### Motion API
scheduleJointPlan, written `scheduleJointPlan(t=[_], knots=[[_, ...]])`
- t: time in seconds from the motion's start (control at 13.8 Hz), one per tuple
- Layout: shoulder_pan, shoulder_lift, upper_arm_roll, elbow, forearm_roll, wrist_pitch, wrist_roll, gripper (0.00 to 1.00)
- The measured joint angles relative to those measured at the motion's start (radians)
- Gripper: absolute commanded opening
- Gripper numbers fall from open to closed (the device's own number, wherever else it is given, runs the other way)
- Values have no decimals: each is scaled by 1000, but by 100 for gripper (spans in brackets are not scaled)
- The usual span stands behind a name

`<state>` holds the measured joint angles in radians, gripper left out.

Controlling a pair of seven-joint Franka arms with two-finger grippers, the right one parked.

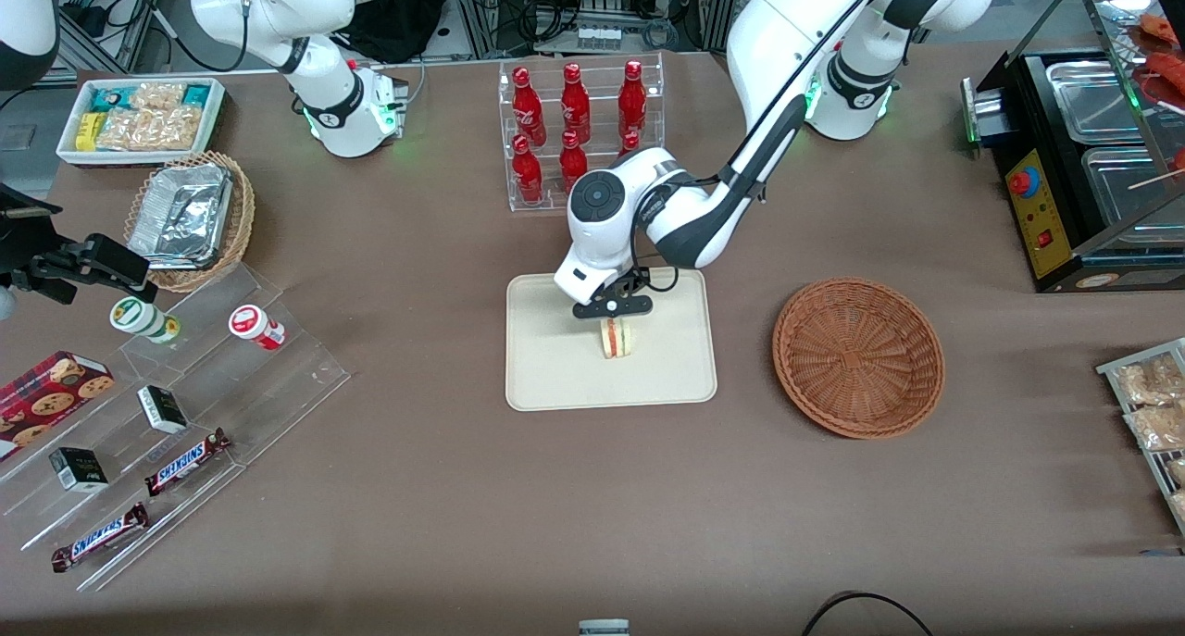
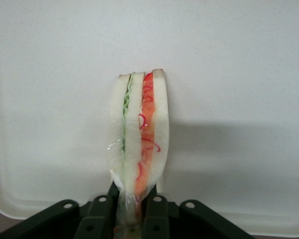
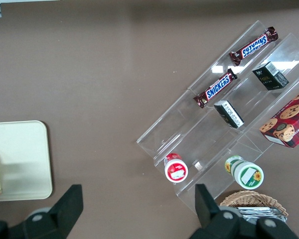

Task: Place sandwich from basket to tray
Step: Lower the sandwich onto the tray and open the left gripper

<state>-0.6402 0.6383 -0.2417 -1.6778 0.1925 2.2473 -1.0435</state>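
Note:
The sandwich (image 1: pixel 616 338) is a pale bread wedge with red-orange and green filling, wrapped in clear film. It stands on edge over the middle of the cream tray (image 1: pixel 555 377). My left gripper (image 1: pixel 611 319) comes down from above and is shut on its upper end. In the left wrist view the sandwich (image 2: pixel 139 129) runs out from between the black fingers (image 2: pixel 157 211) of the gripper (image 2: pixel 134 201), with the tray (image 2: pixel 239 74) filling the background. I cannot tell whether the sandwich touches the tray. The brown wicker basket (image 1: pixel 858 355) is empty and lies beside the tray, toward the working arm's end.
A clear rack of red bottles (image 1: pixel 574 127) stands farther from the front camera than the tray. A stepped acrylic shelf with snack bars (image 1: pixel 185 414), a lighter basket with foil containers (image 1: pixel 190 219) and a white snack bin (image 1: pixel 139 118) lie toward the parked arm's end. A black appliance (image 1: pixel 1083 182) stands at the working arm's end.

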Motion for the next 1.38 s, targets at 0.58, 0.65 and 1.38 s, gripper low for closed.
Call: scheduleJointPlan(t=[0.58, 0.65, 1.38], knots=[[32, -87, 14, 63, 1, -151, -7, 100], [55, -137, 15, 69, 1, -221, -7, 100], [383, -524, 24, 59, -55, -658, 202, 100]])
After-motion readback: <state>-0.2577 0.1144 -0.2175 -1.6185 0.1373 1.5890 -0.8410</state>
